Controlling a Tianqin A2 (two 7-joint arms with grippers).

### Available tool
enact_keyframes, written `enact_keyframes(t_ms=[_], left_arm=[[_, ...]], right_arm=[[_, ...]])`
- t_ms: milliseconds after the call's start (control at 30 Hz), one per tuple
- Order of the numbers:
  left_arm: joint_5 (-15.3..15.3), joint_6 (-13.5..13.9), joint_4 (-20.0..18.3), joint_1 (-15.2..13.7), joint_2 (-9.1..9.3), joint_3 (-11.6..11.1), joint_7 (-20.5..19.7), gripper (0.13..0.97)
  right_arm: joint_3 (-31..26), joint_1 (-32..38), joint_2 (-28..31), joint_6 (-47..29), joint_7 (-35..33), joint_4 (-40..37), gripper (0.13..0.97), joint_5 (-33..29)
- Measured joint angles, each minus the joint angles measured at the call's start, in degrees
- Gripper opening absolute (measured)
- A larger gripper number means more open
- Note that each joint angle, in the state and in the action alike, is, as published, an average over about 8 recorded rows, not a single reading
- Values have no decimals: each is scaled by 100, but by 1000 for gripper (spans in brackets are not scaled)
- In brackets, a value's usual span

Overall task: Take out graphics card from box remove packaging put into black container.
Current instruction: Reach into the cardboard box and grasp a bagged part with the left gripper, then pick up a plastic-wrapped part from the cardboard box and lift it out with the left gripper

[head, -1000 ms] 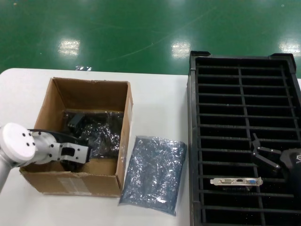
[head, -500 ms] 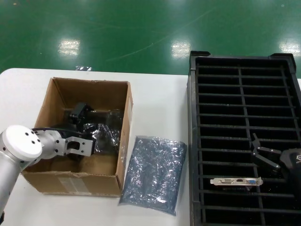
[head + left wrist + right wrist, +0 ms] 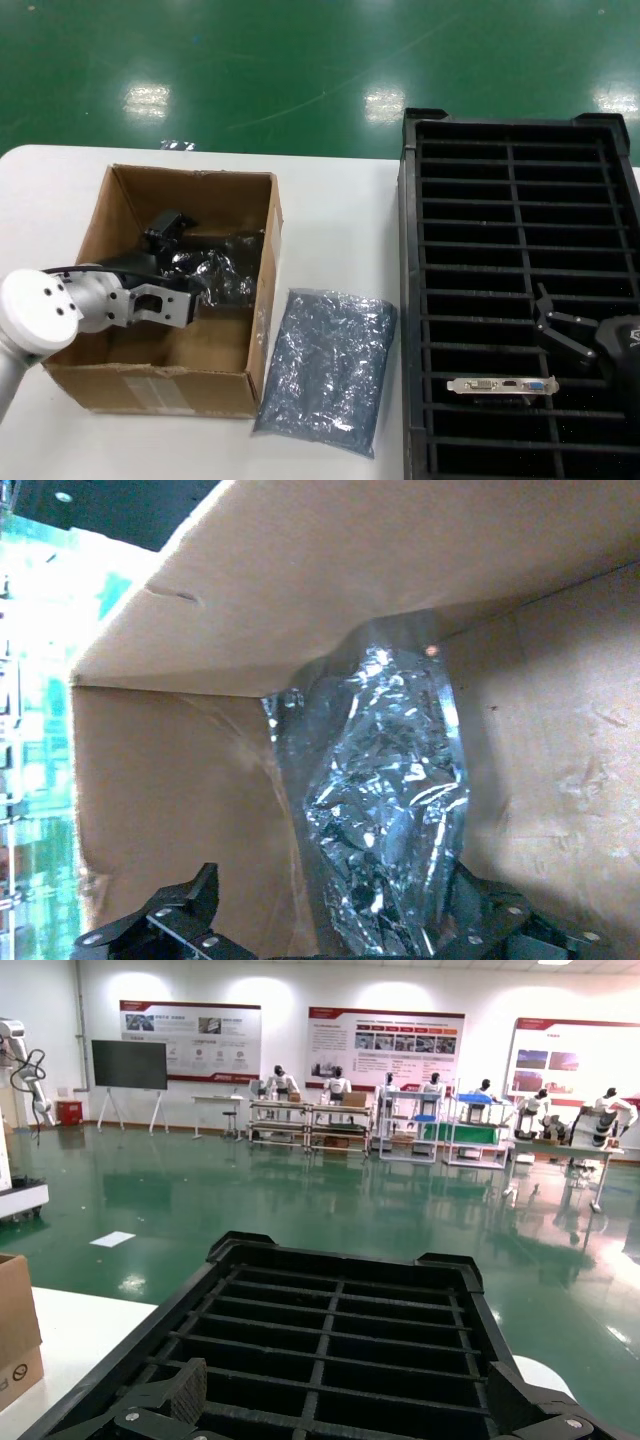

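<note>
My left gripper is down inside the brown box, closing around the graphics card, which is still wrapped in its shiny dark packaging. The wrapped card is not yet held between the fingers. An empty packaging bag lies flat on the table between the box and the black container. A bare card's silver bracket shows in a near slot of the container. My right gripper hovers open just over that part of the container, holding nothing.
The white table holds the box on the left and the container on the right, with the flat bag filling the near gap between them. Beyond the table's far edge is green floor.
My left gripper has risen and drawn back inside the box, baring the box floor at the front. The right arm has stayed still.
</note>
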Motion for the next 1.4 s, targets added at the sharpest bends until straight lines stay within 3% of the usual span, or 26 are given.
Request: enact_keyframes(t_ms=[133, 400, 1000, 1300, 1400], left_arm=[[114, -4, -335, 115, -118, 38, -231, 830], [254, -10, -741, 249, -255, 96, -507, 663], [263, 9, -953, 330, -342, 173, -637, 276], [225, -32, -1146, 433, -424, 132, -702, 174], [196, -52, -1193, 472, -454, 113, -707, 174]], right_arm=[[0, 0, 0, 0, 0, 0, 966, 0], [0, 0, 0, 0, 0, 0, 966, 0], [0, 0, 0, 0, 0, 0, 966, 0], [0, 0, 0, 0, 0, 0, 966, 0], [0, 0, 0, 0, 0, 0, 966, 0]])
